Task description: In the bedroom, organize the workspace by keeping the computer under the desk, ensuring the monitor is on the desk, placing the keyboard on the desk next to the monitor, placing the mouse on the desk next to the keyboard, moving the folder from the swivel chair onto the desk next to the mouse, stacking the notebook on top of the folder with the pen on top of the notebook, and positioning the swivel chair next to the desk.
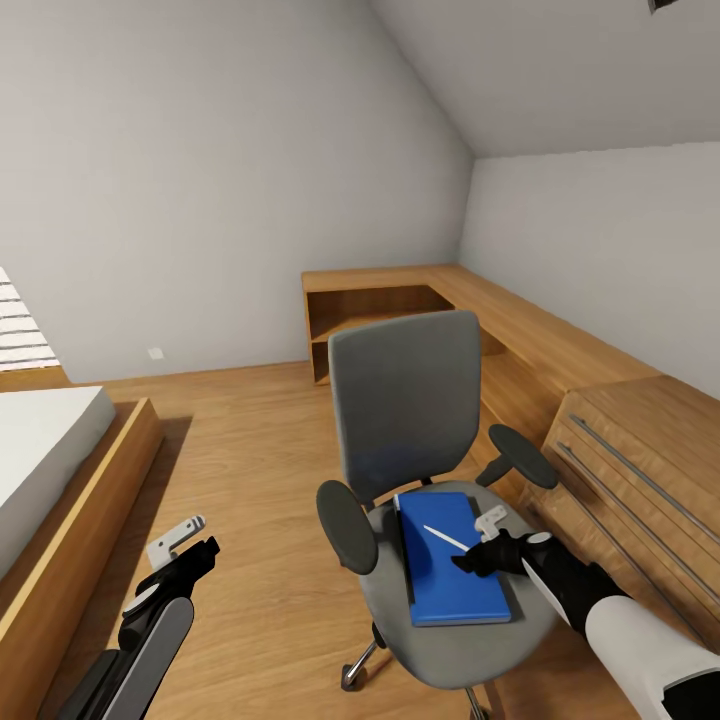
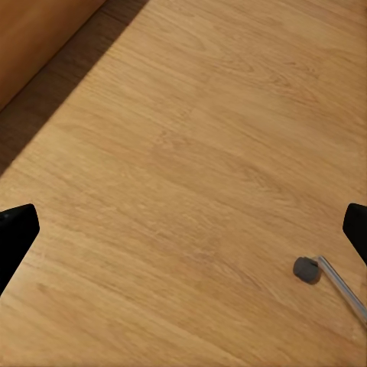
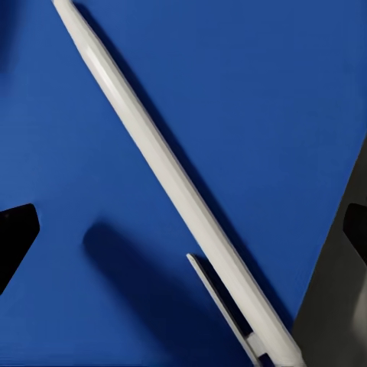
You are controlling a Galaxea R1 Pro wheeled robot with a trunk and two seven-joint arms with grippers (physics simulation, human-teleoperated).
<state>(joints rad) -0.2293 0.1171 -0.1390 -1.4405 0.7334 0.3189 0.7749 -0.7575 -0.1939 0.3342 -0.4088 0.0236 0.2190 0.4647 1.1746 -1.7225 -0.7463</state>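
The grey swivel chair stands mid-room, its back toward the far wall. On its seat lies the blue folder, and the thin white pen rests across it. My right gripper hovers just over the folder at the pen's near end. In the right wrist view its black fingers stand wide apart, open, with the pen running between them over the folder. My left gripper hangs open above bare floor left of the chair. Desk, monitor, keyboard, mouse, computer and notebook are out of view.
Low light-wood cabinets line the right wall and end in an open shelf at the corner. A bed in a wooden frame sits at the left. One chair castor shows on the wood floor beneath the left gripper.
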